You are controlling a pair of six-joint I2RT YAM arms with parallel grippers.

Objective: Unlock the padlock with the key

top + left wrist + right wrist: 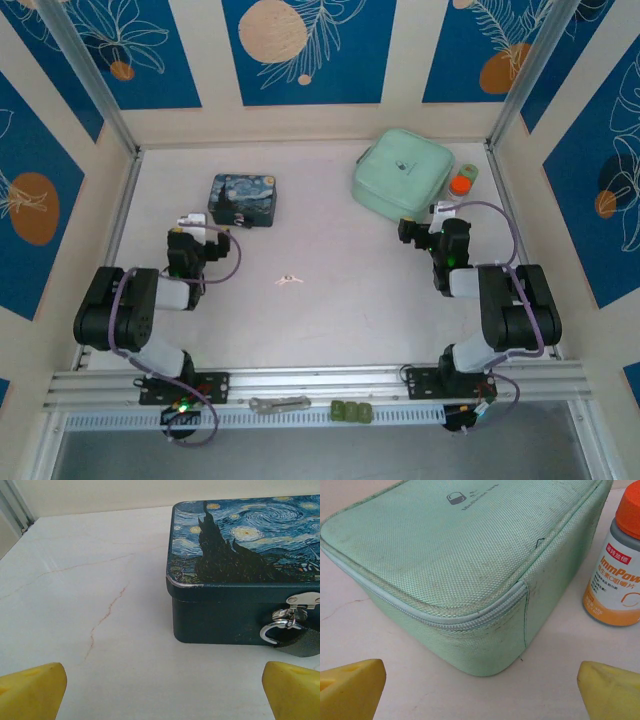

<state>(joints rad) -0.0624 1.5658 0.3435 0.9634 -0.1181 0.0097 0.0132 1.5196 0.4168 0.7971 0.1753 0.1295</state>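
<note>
The padlock (296, 641), small and dark with a silvery shackle, hangs from the clasp on the front of the starry-night tin (240, 570); from above it is a dark speck (238, 217) on the tin's near side. The key (289, 280) lies flat and alone on the table, to the right of my left gripper (200, 232). That gripper (162, 695) is open over bare table, left of and short of the tin, with its yellow fingertips (32, 690) wide apart. My right gripper (482, 692) is open too, facing a corner of a mint-green pouch (470, 555).
The mint pouch (403, 170) and an orange-capped bottle (463, 182) stand at the back right. A grey metal tool (278, 404) and small green pieces (352, 410) rest on the front rail. Panelled walls close the table on three sides.
</note>
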